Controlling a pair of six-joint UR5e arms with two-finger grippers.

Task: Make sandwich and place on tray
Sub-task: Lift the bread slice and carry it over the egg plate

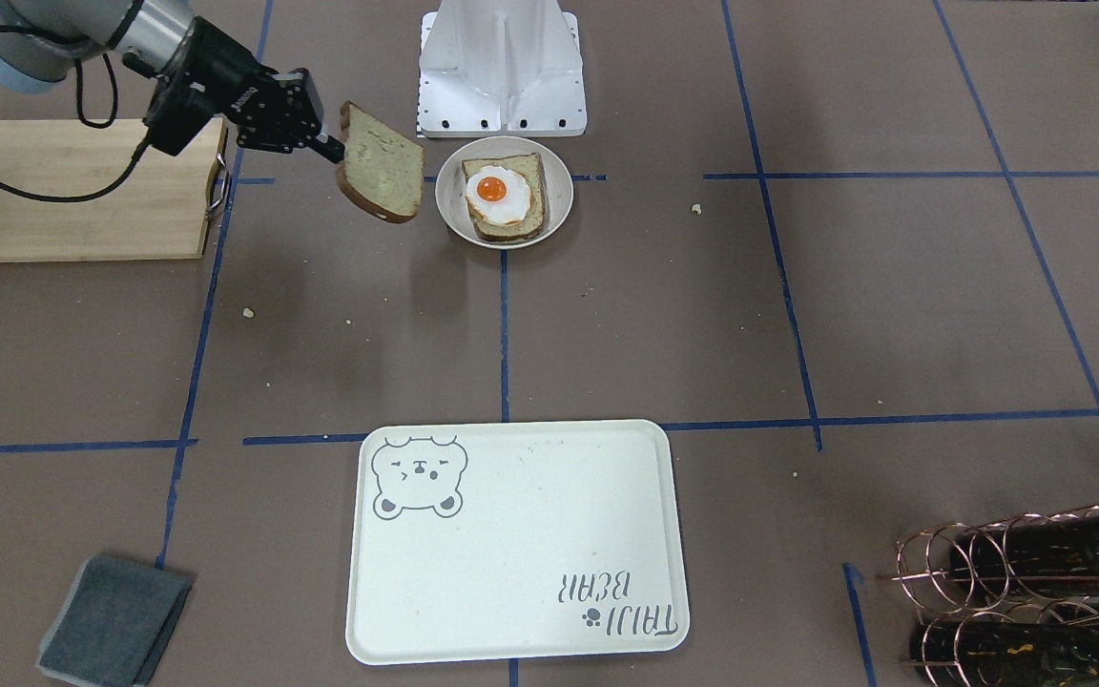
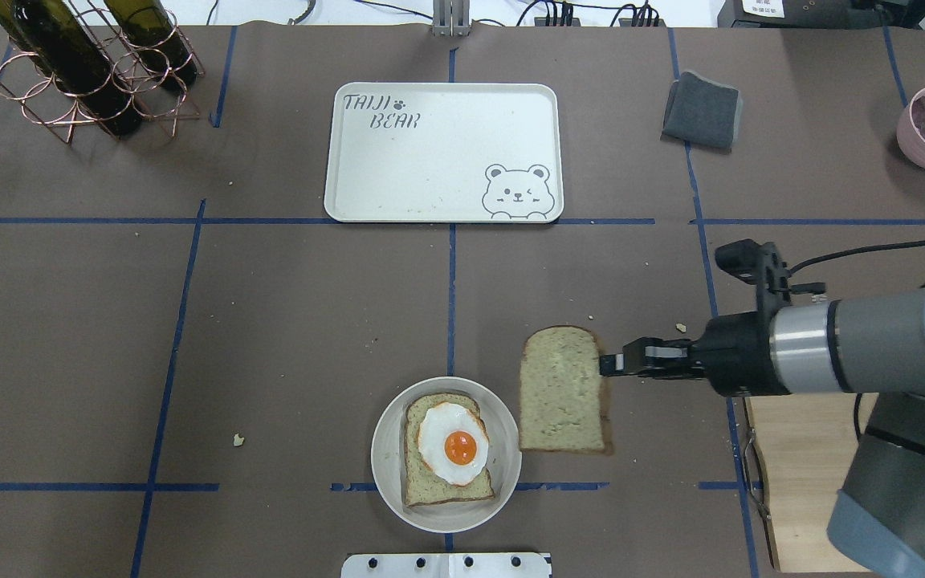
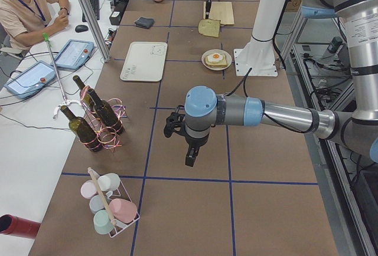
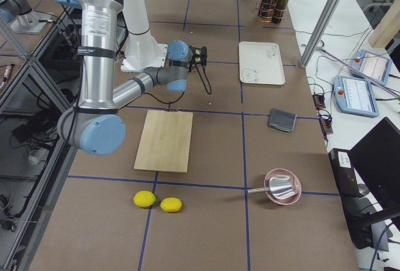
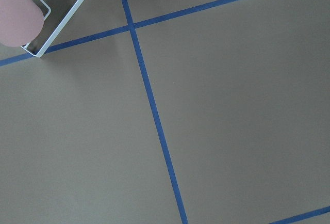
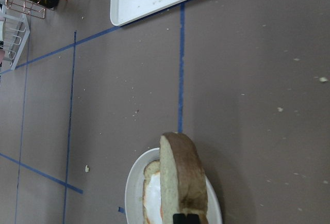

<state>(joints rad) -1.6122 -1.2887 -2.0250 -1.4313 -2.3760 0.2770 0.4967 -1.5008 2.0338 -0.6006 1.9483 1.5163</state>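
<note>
**Top slice in the air, bowl just off to its left**

Start far left: your left gripper (image 3: pixel 190 154) hangs over bare table well down from the action. Whether it's open or closed, I can't tell.

Moving to the centre of the overhead view, the round bowl (image 2: pixel 389 417) sits close in front of the robot's base. It holds the bottom slice (image 2: pixel 424 484) with the fried egg (image 2: pixel 450 443) on it, uncovered. Straight across the table from it lies the bear tray (image 2: pixel 430 160), with nothing on it.

Next to the right is the top slice (image 2: pixel 563 389), up off the table and tilted. Its long axis runs away from the robot, much like the slice in the bowl. The right gripper (image 2: pixel 605 365) pinches its right edge, jaws narrow.

So the target lies left of that gripper and a touch nearer the base. The right arm is clearly the closer one.
</note>
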